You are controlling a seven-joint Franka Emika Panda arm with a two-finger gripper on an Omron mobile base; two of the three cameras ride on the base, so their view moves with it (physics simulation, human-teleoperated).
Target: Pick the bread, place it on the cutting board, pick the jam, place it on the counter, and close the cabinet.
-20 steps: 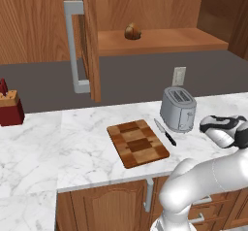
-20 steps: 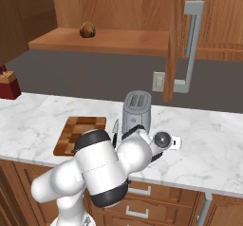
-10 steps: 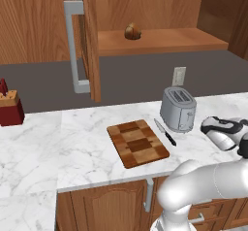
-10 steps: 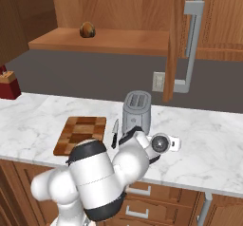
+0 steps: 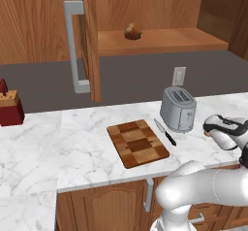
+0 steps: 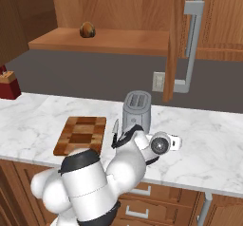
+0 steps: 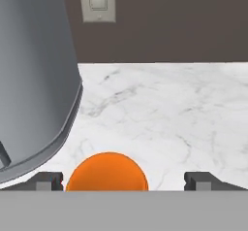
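Since the earlier frame, little is changed: only the arm is shifted slightly. Beneath the gripper [image 7: 124,181] the counter [image 7: 169,108] is seen; between its spread, unclosed fingertips [image 7: 201,180] the jam [image 7: 107,172] is framed, ungrasped.

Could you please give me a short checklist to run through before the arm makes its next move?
1. Jam between the finger tips of the gripper: ok.
2. Jaws closed on the jam: not ok, a gap shows on one side.
3. Jam resting on the counter: ok.
4. Bread on the cutting board: not ok, it sits in the cabinet.
5. Cabinet door closed: not ok, open.
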